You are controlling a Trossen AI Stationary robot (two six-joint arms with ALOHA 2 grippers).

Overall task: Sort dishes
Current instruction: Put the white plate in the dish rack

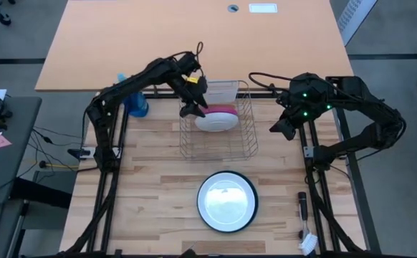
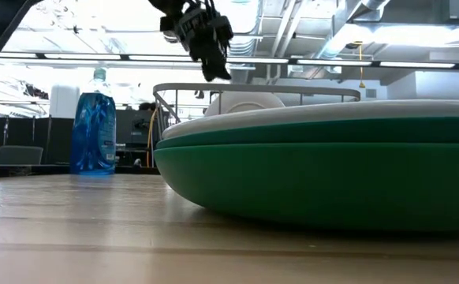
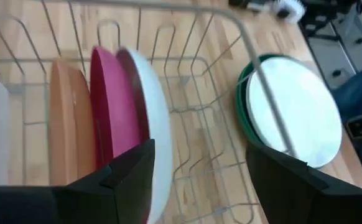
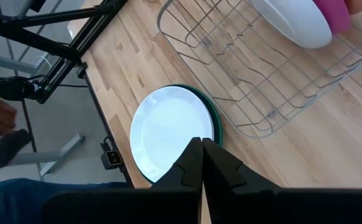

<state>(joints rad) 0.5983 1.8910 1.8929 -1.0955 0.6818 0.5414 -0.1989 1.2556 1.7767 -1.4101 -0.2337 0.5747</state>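
Wood surface [image 1: 151, 215] carries a wire rack [image 1: 246, 140], taken as landmark. In the rack stand 3 plates: white plate [image 1: 216, 122], pink plate [image 1: 223, 111], orange plate [image 3: 69, 124]. In front of the rack, apart from it, white plate 2 [image 1: 226, 200] lies stacked on a green plate [image 2: 316, 177]. Blue bottle [image 1: 136, 104] sits left of the rack. Left end effector [image 1: 193, 109] hangs over the rack's left part, fingers spread, just beside the white plate. Right end effector [image 1: 283, 129] waits right of the rack, fingers pressed together, empty.
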